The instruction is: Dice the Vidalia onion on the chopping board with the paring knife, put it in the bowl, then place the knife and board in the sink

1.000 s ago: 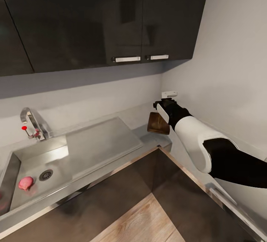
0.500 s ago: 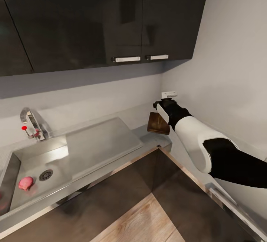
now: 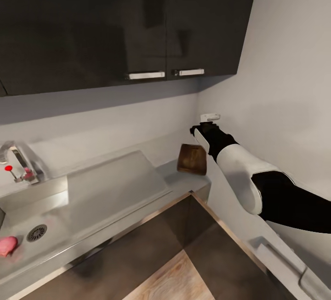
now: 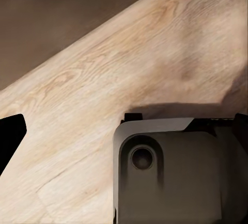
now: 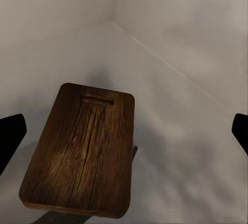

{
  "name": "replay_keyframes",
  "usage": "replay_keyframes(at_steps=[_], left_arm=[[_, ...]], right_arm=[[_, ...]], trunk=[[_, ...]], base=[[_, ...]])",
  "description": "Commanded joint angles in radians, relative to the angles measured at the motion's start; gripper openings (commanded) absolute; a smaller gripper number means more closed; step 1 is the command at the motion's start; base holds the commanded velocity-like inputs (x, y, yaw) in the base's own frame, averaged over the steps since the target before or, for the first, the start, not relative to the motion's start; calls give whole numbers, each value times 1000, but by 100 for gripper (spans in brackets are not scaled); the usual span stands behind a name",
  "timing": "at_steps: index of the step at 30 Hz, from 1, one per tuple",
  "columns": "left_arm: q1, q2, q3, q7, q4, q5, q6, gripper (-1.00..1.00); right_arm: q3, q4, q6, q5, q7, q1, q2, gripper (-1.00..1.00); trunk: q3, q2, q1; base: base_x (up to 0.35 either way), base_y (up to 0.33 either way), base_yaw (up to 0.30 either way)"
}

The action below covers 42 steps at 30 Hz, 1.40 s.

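The chopping board [image 5: 82, 152] lies flat in the countertop [image 3: 184, 181] corner, just below and ahead of my right gripper [image 5: 124, 131], whose fingers [image 5: 10, 136] stand wide apart and hold nothing. From that gripper, the sink [image 3: 27, 217] is far to the left, the pink onion [image 3: 8, 246] resting by its drain. My left gripper's state I cannot tell; its camera faces the wooden floor [image 4: 103, 79].

Dark glossy wall cabinets [image 3: 119, 24] with two bar handles [image 3: 146, 75] fill the upper frame. Below are pale grey walls [image 3: 285, 70]; light wooden floor [image 3: 170, 279] at bottom centre.
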Motion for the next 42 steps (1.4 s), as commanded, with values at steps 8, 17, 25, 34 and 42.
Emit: replay_keyframes(at_steps=[8, 17, 25, 34, 42], left_arm=[[0, -1, 0, 1, 0, 1, 0, 100], [13, -10, -10, 2, 48, -2, -2, 100], [203, -46, -12, 5, 46, -6, -189, 100], [417, -86, -12, 12, 231, -13, -816, 100], [430, -84, 0, 18, 425, -7, -853, 100]], right_arm=[[8, -1, 8, -1, -4, -1, 0, 100], [6, -1, 7, -1, -4, -1, 0, 100], [6, 0, 7, -1, -4, -1, 0, 100], [7, 2, 7, -1, -4, 0, 0, 100], [8, 2, 7, -1, -4, 1, 0, 100]], trunk=[[-2, -2, 1], [-2, -2, 1], [-2, -2, 1], [-2, -2, 1], [-2, -2, 1]], base=[[215, -104, 0], [21, -11, 0], [0, 0, 0], [0, 0, 0], [0, 0, 0]])
